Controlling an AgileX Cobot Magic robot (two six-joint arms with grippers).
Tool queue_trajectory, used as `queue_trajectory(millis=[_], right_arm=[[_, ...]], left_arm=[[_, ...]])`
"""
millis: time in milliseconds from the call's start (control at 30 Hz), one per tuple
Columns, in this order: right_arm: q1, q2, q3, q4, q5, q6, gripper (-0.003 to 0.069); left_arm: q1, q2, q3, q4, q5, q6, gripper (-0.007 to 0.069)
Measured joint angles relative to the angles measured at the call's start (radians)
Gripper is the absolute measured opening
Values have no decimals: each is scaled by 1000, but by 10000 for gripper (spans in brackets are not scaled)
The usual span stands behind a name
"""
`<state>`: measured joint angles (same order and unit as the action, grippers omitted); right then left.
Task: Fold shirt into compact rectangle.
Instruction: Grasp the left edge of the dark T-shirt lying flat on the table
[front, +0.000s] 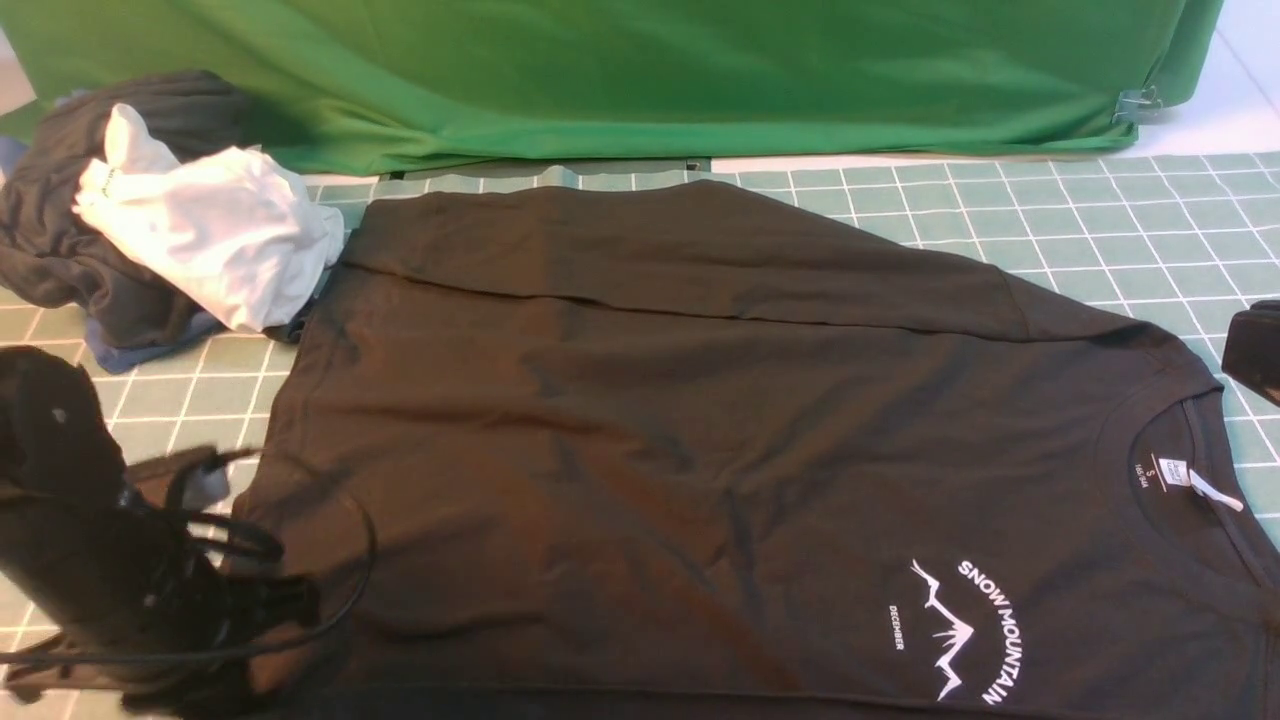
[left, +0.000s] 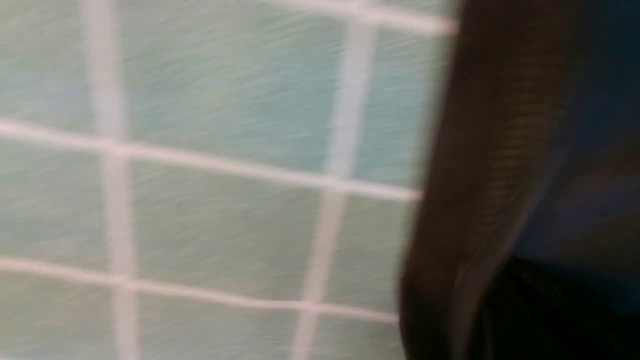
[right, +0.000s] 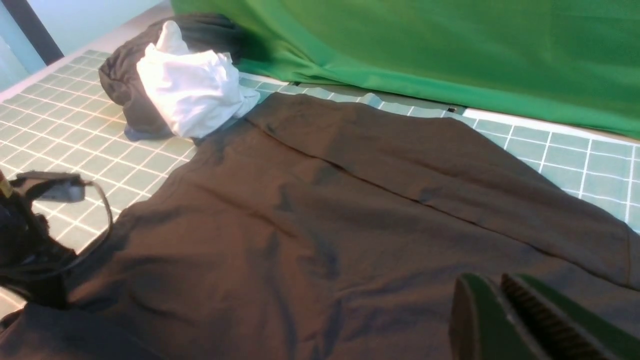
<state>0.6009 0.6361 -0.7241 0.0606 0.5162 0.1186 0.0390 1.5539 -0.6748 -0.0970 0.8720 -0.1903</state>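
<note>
Black long-sleeved cotton shirt, one item, lying front-up and nearly flat on the pale green grid-ruled cutting mat, with the hem toward the robot's left and the collar toward its right. Nearest to me is the white "SNOW MOUNTAIN" chest print, face up. At the near hem corner sits the left gripper, a black unit with looped cables, closed tight and low on the fabric. Its wrist view is blurred and shows only a dark cloth edge against the mat, so I cannot tell whether any cloth is pinched. That position looks chosen for taking the hem corner and carrying it toward the collar. The body panel in the middle is softly creased. A white neck label shows inside the collar. By the shoulder is the right gripper, green-fingered, its jaws drawn almost together with nothing between them, probably waiting its turn. Farther off, one sleeve is laid inward along the far edge, evidently to square that side. The other sleeve is not visible. At far left, set aside, is a heap of dark grey and blue clothes topped by a crumpled white garment, just beside the shirt's far hem corner. Farthest back hangs a green cloth backdrop, pinned by a metal binder clip.
</note>
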Motion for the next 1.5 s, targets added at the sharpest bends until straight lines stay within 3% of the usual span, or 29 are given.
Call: queue_trajectory(millis=[167,300,633,833,967,1100,1233,1333,1500], right_arm=[[0,0,0,-1,0,0,59],[0,0,0,-1,0,0,67],[0,0,0,-2,1,0,72],[0,0,0,-2,1,0,72],[0,0,0,-3,1,0,72],[0,0,0,-6,2,0,78],[0,0,0,-6,2,0,79],[0,0,0,-6,2,0,83],[0,0,0,-6,1,0,92]], left_arm=[[0,-2,0,114,17,-96,1],[0,-8,0,129,17,-99,1],[0,-217,0,90,60,33,1],[0,-353,0,-42,82,190,1],[-32,-335,0,-49,103,201,1],[-193,-288,1,78,105,84,1],[-286,-271,1,153,60,-23,17],[-308,-268,1,166,49,-57,53],[-311,-267,13,175,62,-63,195]])
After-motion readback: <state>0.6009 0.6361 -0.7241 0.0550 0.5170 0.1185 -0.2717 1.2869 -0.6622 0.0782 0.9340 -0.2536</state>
